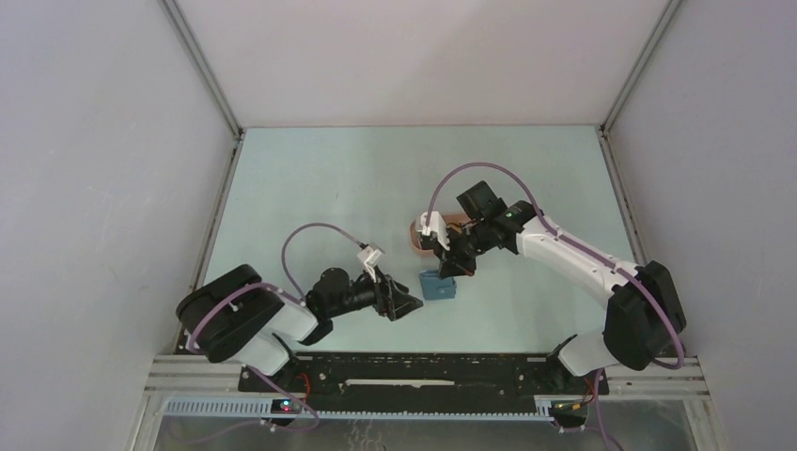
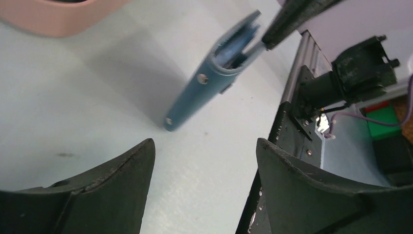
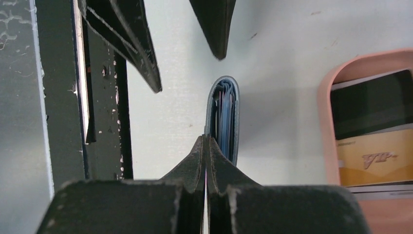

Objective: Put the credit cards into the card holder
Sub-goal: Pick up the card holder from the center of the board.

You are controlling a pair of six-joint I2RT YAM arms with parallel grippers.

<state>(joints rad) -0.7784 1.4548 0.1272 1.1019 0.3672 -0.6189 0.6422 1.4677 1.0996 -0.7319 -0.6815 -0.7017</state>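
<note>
Pale bench point(image 1: 329, 188). Right claw point(image 3: 207, 140) pinched shut on 1 flap of card holder point(image 3: 225, 117), propping it on edge, likely to bare slots. Left claw point(image 2: 204, 146) gapes empty just short of it. Cards point(image 3: 372, 156) in tray point(image 3: 325, 97) beside right claw.

A fixed camera, high at the near edge, looks down on the whole bench point(image 1: 310, 188), while both wrist cameras sit close to the card holder point(image 1: 438, 286), the left one low beside it, the right one directly above, so all three views share it.
</note>
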